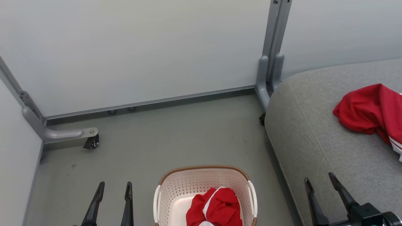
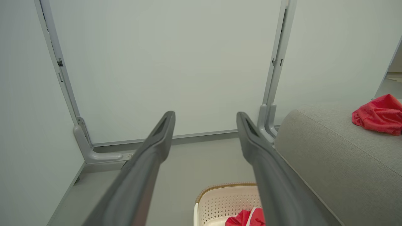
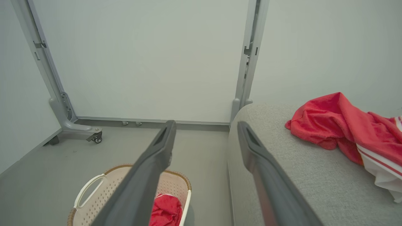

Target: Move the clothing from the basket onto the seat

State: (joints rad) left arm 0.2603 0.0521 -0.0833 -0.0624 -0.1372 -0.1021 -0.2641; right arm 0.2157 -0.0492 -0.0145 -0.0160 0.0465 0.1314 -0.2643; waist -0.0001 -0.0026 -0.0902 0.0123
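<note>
The cream perforated basket [image 1: 176, 194] with its brown rim stands on the floor at the bottom centre, holding a crumpled red garment [image 1: 220, 205] with white trim. A second red garment [image 1: 367, 110] with white stripes lies on the grey seat [image 1: 314, 138] at the right. My left gripper [image 1: 114, 190] hangs open over the floor, left of the basket. My right gripper [image 1: 320, 180] is open above the seat's front edge, right of the basket. The wrist views show the basket [image 2: 226, 201] [image 3: 94, 197], the seat [image 2: 329, 157] [image 3: 298, 175] and the garments [image 2: 380, 114] [image 3: 333, 122] [image 3: 166, 210].
Pale partition panels [image 1: 141, 53] close the back and left. Their grey metal feet [image 1: 59, 133] with a small caster stand on the floor at the left, and a grey post [image 1: 271, 62] rises beside the seat's corner. Grey floor [image 1: 176, 138] lies between basket and wall.
</note>
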